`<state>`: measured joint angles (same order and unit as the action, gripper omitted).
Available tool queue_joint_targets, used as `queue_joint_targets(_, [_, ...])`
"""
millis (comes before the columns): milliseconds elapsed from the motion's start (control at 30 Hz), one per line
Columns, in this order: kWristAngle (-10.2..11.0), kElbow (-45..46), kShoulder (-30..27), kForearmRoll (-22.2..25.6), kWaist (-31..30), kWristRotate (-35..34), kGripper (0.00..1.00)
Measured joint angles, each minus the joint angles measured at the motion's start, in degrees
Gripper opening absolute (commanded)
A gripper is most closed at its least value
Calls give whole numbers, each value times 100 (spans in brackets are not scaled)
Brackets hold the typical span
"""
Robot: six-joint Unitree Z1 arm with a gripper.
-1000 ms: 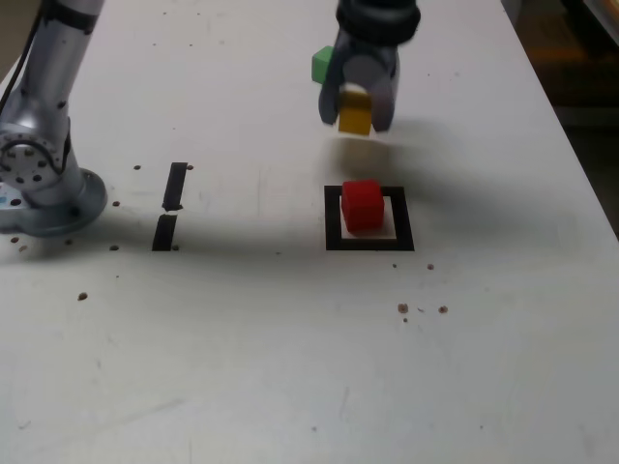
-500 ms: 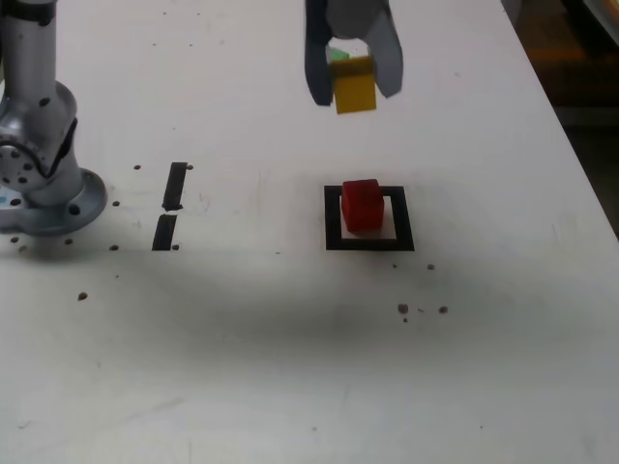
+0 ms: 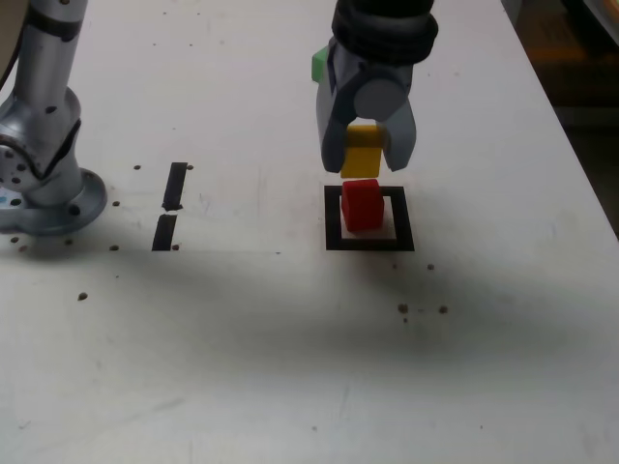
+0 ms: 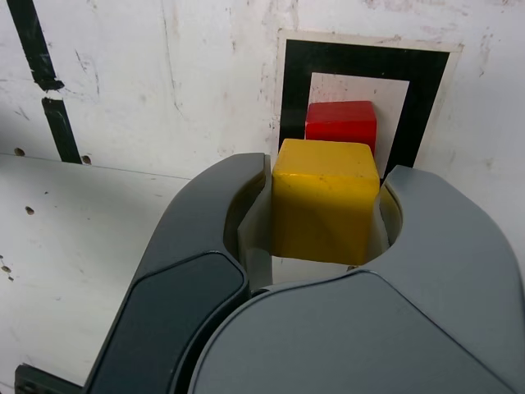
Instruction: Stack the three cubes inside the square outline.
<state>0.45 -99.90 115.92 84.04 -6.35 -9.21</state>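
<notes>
White tabletop (image 3: 290, 338) is carrying the square outline (image 3: 334, 220) with the red cube (image 3: 363, 204) inside; my gripper (image 3: 366, 155), clamping the yellow cube (image 3: 363, 155), has swung in just above it, seemingly not touching. Green cube (image 3: 320, 65) is waiting behind.

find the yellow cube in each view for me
Exterior view: yellow cube held between the gripper fingers, just above the red cube.
Wrist view: yellow cube centre frame, clamped between the fingers.
Shared landmark: the square outline around the red cube.
</notes>
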Motion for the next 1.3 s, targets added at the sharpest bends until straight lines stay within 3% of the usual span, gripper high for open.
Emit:
queue_joint_targets(467, [72, 350, 109, -369, -88, -94, 15])
queue_joint_targets(800, [123, 427, 210, -644, -88, -94, 24])
queue_joint_targets(933, [104, 496, 214, -653, -88, -94, 37])
queue_joint_targets(1167, [8, 500, 215, -670, -59, -28, 87])
queue_joint_targets(1300, [8, 362, 186, -666, -58, 22, 99])
